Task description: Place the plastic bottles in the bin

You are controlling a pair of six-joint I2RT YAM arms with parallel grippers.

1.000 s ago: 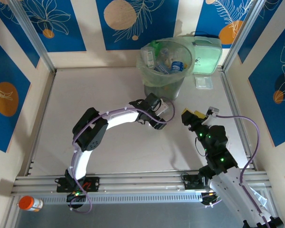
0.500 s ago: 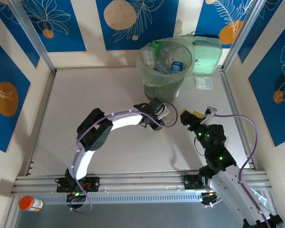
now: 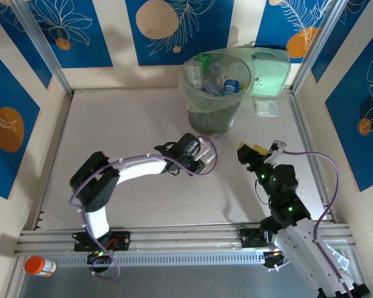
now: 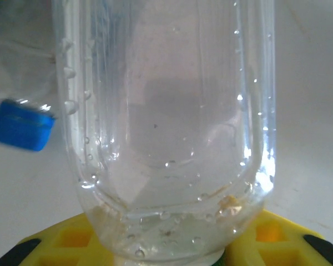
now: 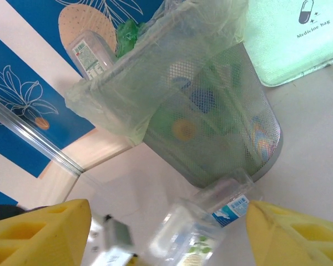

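Left gripper [image 3: 205, 150] pinched on a clear bottle [image 3: 212, 140] at the foot of the bin [image 3: 214, 115]; right gripper [image 3: 252, 150] spread wide, holding nothing.

Top view: at frame centre the clear bottle's long axis runs from the jaws up-right to the bin's base; more plastic bottles [image 3: 221, 81] fill the bin at upper centre.
Left wrist: the bottle stands up the frame, neck end between the yellow fingers [image 4: 277, 235]; a blue cap [image 4: 19, 124] at left; no label visible.
Right wrist: yellow fingers [image 5: 39, 227] far apart; a labelled bottle [image 5: 226, 202] lies slanting lower-left to upper-right against the bin; the green case [image 5: 299, 39] reads "Medicine bag".
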